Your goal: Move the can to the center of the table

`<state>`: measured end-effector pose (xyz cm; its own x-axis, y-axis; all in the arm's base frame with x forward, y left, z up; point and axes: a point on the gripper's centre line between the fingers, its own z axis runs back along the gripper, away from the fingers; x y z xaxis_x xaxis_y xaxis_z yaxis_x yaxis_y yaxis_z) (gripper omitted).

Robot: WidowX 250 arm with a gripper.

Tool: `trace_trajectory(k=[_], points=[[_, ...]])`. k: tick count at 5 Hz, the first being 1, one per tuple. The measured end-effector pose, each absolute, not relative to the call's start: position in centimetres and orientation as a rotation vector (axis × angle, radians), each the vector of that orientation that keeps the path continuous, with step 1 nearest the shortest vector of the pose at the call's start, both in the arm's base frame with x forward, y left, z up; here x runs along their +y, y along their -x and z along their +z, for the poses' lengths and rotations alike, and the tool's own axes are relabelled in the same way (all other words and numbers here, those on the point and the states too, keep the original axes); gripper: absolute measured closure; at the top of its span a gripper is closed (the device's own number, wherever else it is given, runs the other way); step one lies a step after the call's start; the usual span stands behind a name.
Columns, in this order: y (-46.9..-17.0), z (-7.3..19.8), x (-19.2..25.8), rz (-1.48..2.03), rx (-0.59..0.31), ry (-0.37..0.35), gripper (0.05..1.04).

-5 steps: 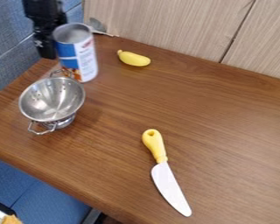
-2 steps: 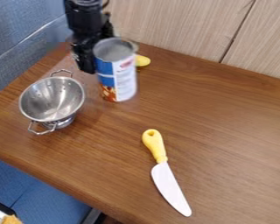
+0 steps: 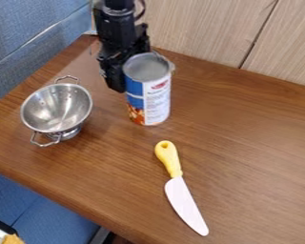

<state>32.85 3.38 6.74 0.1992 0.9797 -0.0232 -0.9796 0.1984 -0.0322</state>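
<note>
Wood-grain table (image 3: pixel 250 143) against pale panelling (image 3: pixel 206 28), blue divider (image 3: pixel 27 38) beyond far left corner. Change: upright can (image 3: pixel 148 95) shifted inward from far left corner, away from back edge, gripper (image 3: pixel 143 77) travelling with it. Grip clamped on can, judging by shared motion. Can now right of colander (image 3: pixel 56 108), beyond knife (image 3: pixel 185 202); base contact with table: cannot tell. Likely mid-transfer, nearer goal; bit more travel toward centre, then level set-down, clear of knife.
</note>
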Motion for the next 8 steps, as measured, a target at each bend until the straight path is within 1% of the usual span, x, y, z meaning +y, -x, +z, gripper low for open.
trace_trajectory(k=[2, 3, 4, 5, 8], points=[[-33.0, 7.4, 3.0, 1.328, -0.02, 0.015, 0.083], [-34.1, 8.8, 3.4, 1.327, -0.051, 0.022, 0.083], [-34.9, 12.2, 3.7, 1.301, -0.116, 0.062, 0.083], [-35.1, 15.5, 3.8, 1.251, -0.189, 0.135, 0.083], [-35.1, 15.8, 3.9, 1.247, -0.199, 0.139, 0.083]])
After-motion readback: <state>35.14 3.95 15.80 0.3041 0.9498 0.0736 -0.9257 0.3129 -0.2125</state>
